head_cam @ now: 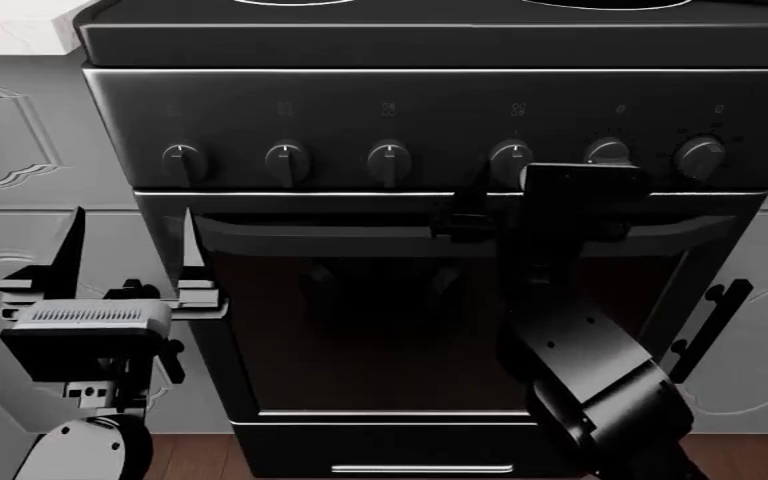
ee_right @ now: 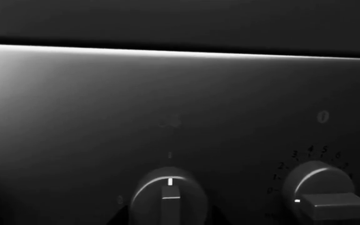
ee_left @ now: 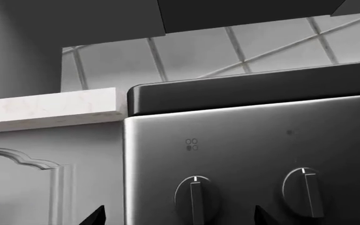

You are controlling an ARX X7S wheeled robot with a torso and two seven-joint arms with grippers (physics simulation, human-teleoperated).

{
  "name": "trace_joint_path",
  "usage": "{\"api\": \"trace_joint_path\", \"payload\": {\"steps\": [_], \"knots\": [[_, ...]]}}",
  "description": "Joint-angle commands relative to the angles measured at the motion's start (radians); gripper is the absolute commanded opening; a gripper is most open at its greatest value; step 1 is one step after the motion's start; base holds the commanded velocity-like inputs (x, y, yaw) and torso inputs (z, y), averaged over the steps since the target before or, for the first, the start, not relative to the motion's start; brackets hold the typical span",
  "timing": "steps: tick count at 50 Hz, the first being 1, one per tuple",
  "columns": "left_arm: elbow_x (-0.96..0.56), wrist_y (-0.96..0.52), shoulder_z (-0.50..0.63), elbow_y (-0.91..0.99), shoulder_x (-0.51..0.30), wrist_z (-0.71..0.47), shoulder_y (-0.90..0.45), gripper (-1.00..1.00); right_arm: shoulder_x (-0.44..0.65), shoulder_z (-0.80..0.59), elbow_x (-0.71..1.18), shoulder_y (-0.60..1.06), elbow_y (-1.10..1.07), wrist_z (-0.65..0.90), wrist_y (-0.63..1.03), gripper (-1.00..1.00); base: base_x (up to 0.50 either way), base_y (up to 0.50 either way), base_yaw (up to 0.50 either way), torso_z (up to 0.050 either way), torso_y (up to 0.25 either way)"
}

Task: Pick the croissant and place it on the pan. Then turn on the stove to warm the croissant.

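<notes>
**Both claws at the stove's knob panel; croissant and pan out of frame**

Right claw [head_cam: 480,205]: raised against the control panel of the stove [head_cam: 424,100], just below the fourth knob [head_cam: 511,156] counting from the panel's left end. The wrist housing hides most of the fingers in the head view; in the right wrist view only dark tips show at the frame edge on either side of that knob [ee_right: 169,194], whose white mark points straight up. Whether the claw is spread or pressed together: cannot tell.

Fifth knob [ee_right: 322,187]: ringed with printed numbers, pointer lying sideways.

Left claw [head_cam: 131,250]: spread, holding nothing, fingers [head_cam: 71,250] pointing up, apart from the panel, in front of the oven door's [head_cam: 357,320] left edge and below the first knob [head_cam: 185,160].

Left wrist view: two knobs, marks up, with a white worktop [ee_left: 48,108] edge butting the stove's left side and a tiled wall [ee_left: 230,49] behind.

Croissant, pan: not visible in any view. Only slivers of two white-ringed burners [head_cam: 604,3] show at the stove's top.
</notes>
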Motion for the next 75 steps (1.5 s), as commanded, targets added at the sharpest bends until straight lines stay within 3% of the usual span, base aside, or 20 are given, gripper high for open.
{"api": "trace_joint_path", "payload": {"steps": [1,75], "knots": [[0.000,0.002,0.000,-0.001,0.000,-0.002,-0.001,1.00,-0.003,-0.001,-0.010,-0.001,0.002,-0.016,0.000,-1.00,0.00,0.00,0.00,0.000,0.000],[-0.002,0.008,0.010,-0.036,0.004,0.000,-0.015,1.00,0.131,-0.221,-0.108,0.138,-0.109,-0.141,0.184,-1.00,0.00,0.00,0.00,0.000,0.000]]}}
